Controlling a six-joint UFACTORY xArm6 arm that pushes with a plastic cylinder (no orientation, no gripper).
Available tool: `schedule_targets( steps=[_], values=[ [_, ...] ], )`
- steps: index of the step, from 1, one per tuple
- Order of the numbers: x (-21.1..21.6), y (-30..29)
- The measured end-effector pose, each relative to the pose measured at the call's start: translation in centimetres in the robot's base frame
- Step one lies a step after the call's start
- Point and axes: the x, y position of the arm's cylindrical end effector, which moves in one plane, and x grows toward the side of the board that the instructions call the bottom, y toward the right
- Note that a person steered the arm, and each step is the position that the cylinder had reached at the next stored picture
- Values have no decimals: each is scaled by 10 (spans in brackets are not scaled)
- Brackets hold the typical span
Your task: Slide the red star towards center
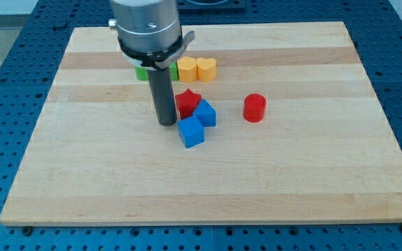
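Note:
The red star (186, 102) lies near the board's middle, a little above centre. My tip (166, 123) rests on the board just left of the star, close to or touching its left side. Two blue blocks sit against the star: one (206, 113) at its lower right, a blue cube (191, 132) just below, right of my tip. The rod and the grey arm head (147, 28) rise above my tip toward the view's top.
A red cylinder (255, 108) stands right of the star. A yellow block (186, 70) and a yellow heart (206, 68) sit above it, with green blocks (141, 72) partly hidden behind the arm. The wooden board (313, 174) lies on a blue perforated table.

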Motion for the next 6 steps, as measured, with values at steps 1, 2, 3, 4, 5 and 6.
schedule_targets(
  steps=[1, 2, 3, 4, 5, 6],
  values=[
    [-2, 5],
    [-2, 8],
    [-3, 24],
    [-3, 36],
    [-3, 36],
    [1, 18]
  ],
)
